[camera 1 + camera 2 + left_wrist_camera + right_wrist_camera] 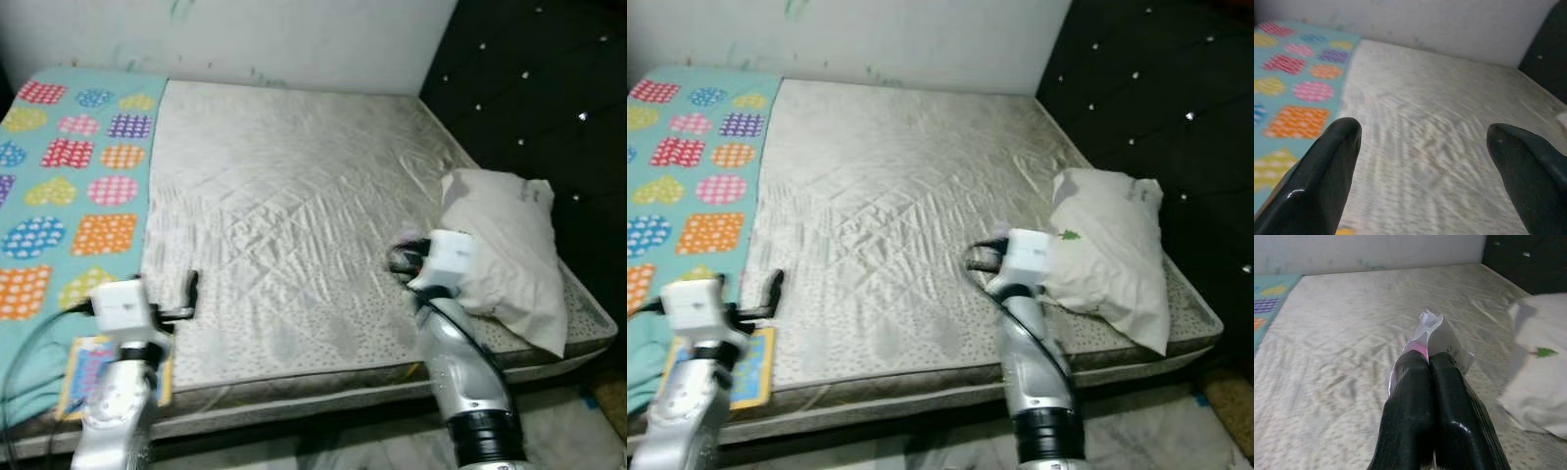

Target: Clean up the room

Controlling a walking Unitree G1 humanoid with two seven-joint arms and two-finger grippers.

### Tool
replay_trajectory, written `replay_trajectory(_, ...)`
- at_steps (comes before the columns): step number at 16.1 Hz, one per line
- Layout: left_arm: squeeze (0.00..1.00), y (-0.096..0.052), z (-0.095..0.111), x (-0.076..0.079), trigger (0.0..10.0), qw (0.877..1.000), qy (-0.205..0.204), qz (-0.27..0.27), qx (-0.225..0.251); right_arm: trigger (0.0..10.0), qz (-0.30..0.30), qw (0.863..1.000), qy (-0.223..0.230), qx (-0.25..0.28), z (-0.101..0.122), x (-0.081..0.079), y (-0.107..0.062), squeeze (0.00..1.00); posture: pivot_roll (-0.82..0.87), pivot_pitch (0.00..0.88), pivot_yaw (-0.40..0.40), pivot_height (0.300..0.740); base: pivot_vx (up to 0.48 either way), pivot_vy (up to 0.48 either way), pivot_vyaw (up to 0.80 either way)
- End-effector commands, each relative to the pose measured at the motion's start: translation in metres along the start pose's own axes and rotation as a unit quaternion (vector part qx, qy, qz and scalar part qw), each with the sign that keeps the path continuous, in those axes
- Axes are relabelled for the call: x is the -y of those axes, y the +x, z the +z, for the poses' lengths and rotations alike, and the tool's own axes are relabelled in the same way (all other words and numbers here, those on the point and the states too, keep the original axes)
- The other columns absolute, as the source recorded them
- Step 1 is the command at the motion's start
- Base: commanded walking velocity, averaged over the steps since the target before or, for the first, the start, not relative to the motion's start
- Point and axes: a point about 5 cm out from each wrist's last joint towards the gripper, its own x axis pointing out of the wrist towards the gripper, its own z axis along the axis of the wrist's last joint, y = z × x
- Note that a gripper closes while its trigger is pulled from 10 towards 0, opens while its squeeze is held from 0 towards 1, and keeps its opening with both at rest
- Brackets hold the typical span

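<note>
Cream quilted mattress (294, 215) spans the scene, a turquoise blanket (59, 196) with bright hearts covering its left part. A white pillow (509, 255) lies at the mattress's right edge beside the black headboard (549, 88). Over the mattress beside the pillow, the right gripper (1429, 363) pinches a crumpled wrapper (1437, 335). The left gripper (1422, 142), fingers spread, hovers at the mattress's front edge.

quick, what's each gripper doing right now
Left gripper: open, holding nothing, over the mattress.
Right gripper: shut on a crumpled wrapper, beside the pillow.
</note>
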Motion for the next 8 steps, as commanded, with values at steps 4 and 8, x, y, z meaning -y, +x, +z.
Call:
replay_trajectory(4, 0.00, 0.0001, -0.0017, 0.0107, 10.0, 1.000, -0.004, -0.018, 0.003, 10.0, -0.003, 1.000, -0.017, 0.005, 0.0021, 0.0092, 0.0007, 0.00, -0.02, 0.080, -0.106, 0.740, 0.000, 0.000, 0.00)
replay_trajectory(8, 0.00, -0.0003, -0.0003, 0.0117, 10.0, 1.000, -0.008, -0.024, 0.007, 10.0, 0.006, 1.000, -0.016, 0.008, 0.0019, 0.0060, 0.0005, 0.00, -0.02, 0.076, -0.105, 0.740, 0.000, 0.000, 0.69)
